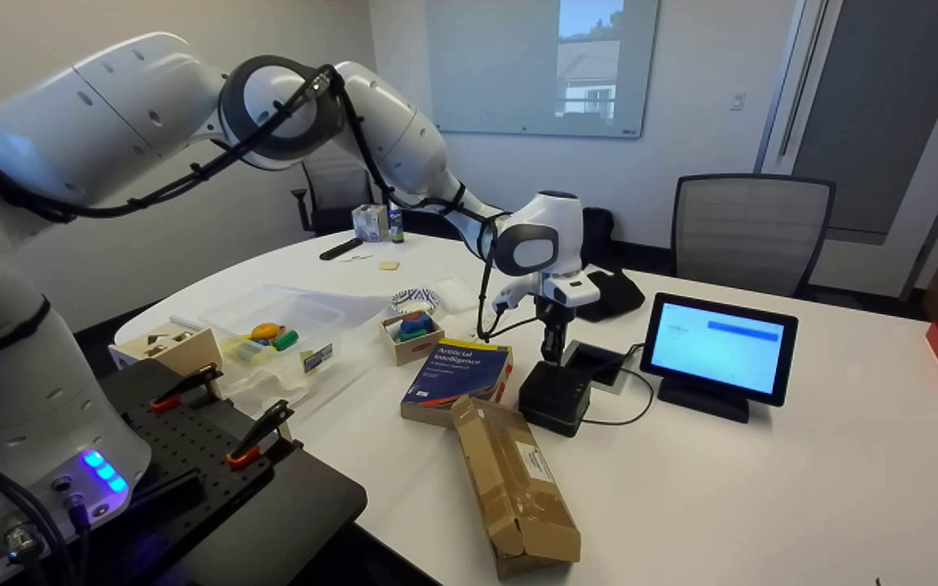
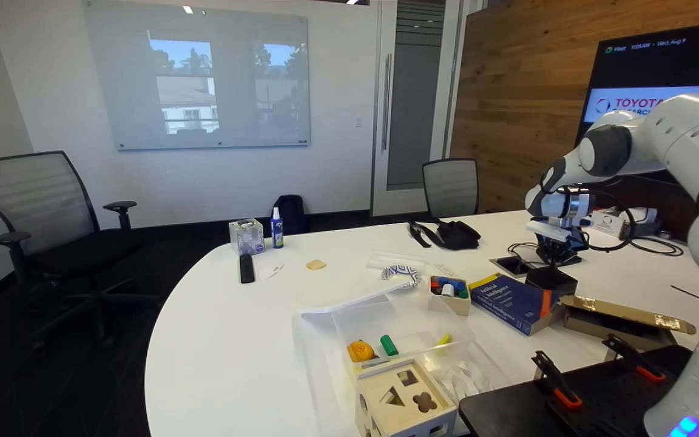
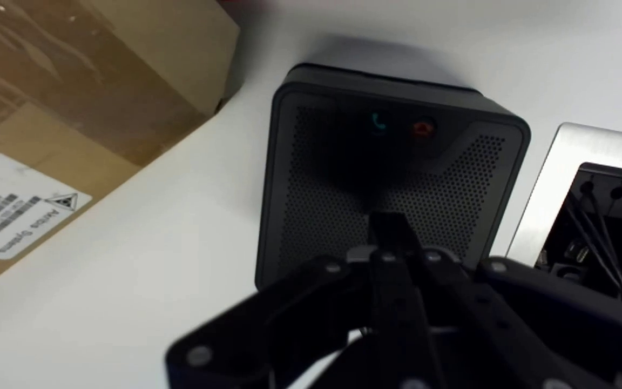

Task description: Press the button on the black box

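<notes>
The black box [image 1: 554, 399] is low and squarish and lies on the white table with a thin cable [image 1: 640, 411] running from it. It also shows in an exterior view [image 2: 551, 280] and in the wrist view [image 3: 316, 216]. Its top has a perforated grille, a green phone-icon button [image 3: 378, 121] and a red-icon button [image 3: 423, 128]. My gripper [image 1: 551, 358] is shut and empty, pointing down over the box top. In the wrist view the fingertips [image 3: 394, 222] are over the grille, short of the two buttons. Whether they touch the top cannot be told.
A cardboard box [image 1: 510, 480] and a blue book [image 1: 461, 374] lie close beside the black box. A table outlet recess [image 1: 599, 366] and a lit tablet [image 1: 721, 346] stand on the other side. A black pouch [image 1: 615, 295] lies behind the gripper.
</notes>
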